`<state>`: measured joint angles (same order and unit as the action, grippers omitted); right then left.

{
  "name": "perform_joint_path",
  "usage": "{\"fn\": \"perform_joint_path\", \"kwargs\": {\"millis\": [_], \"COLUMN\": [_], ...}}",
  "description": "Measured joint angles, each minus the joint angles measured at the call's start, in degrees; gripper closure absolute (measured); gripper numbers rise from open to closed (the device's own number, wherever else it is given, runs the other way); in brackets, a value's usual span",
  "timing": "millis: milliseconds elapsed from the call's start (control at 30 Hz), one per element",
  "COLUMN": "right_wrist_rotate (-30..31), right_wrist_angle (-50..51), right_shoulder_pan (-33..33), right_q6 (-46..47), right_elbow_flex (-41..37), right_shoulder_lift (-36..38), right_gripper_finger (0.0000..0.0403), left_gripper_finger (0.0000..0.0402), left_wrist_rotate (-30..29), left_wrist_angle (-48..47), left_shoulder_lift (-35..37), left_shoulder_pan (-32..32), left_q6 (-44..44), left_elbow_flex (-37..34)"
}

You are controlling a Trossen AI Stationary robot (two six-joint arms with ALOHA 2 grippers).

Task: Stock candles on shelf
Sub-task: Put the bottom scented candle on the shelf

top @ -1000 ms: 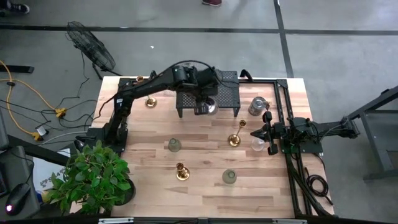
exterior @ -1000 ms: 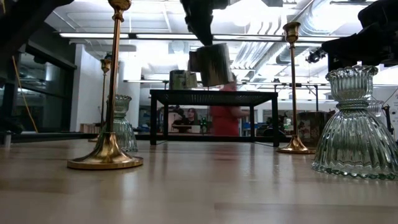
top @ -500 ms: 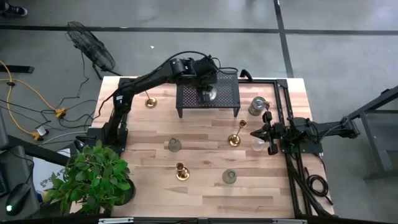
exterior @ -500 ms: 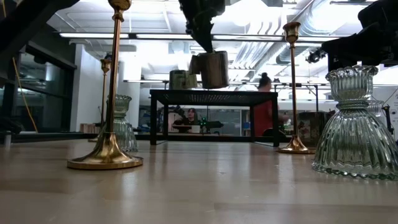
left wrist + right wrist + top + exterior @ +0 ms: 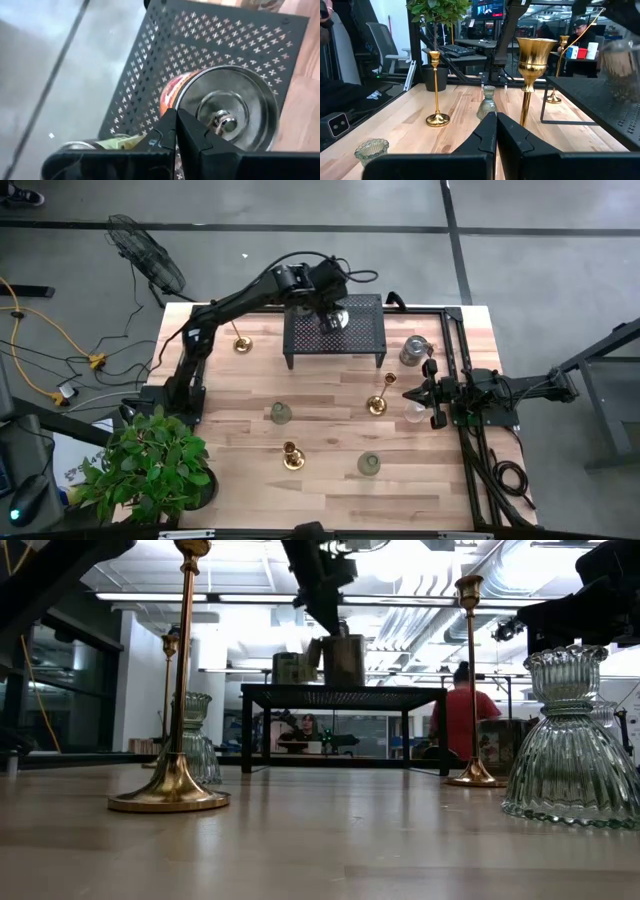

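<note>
Over the shelf [image 5: 335,333] at the counter's far edge, the left hand [image 5: 331,313] has lowered its gripped jar candle [image 5: 343,660] onto the mesh top, so release seems next; the right hand [image 5: 418,395], narrow, waits by the right edge.

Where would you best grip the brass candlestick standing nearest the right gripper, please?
Probably the slim stem of the candlestick, from the side with fingers level: it stands upright, and its base is too wide and flat. The right gripper already waits beside it.
</note>
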<state>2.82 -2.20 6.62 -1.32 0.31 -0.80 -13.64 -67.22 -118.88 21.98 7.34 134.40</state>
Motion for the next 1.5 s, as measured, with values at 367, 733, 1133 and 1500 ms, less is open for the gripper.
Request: {"fn": "perform_joint_path", "kwargs": {"millis": [367, 733, 1133, 1500], "right_wrist_rotate": [0.0, 0.0, 0.0, 0.0], "right_wrist_angle": [0.0, 0.0, 0.0, 0.1], "right_shoulder_pan": [0.0, 0.0, 0.0, 0.0], "right_q6": [0.0, 0.0, 0.0, 0.0], "right_elbow_flex": [0.0, 0.0, 0.0, 0.0], "right_shoulder_lift": [0.0, 0.0, 0.0, 0.0], "right_gripper_finger": [0.04, 0.04, 0.04, 0.04], "left_gripper_finger": [0.0401, 0.0401, 0.0401, 0.0363], "left_wrist_rotate": [1.7, -2.2, -0.6, -1.7], "left_wrist_angle": [0.8, 3.9, 4.5, 5.2], "left_shoulder_lift": [-2.3, -2.3, -4.6, -4.8], "left_shoulder_pan": [2.5, 2.9, 3.5, 3.5], "left_q6": [-8.0, -12.4, -13.8, -13.2], "left_elbow_flex": [0.1, 0.1, 0.2, 0.2]}}
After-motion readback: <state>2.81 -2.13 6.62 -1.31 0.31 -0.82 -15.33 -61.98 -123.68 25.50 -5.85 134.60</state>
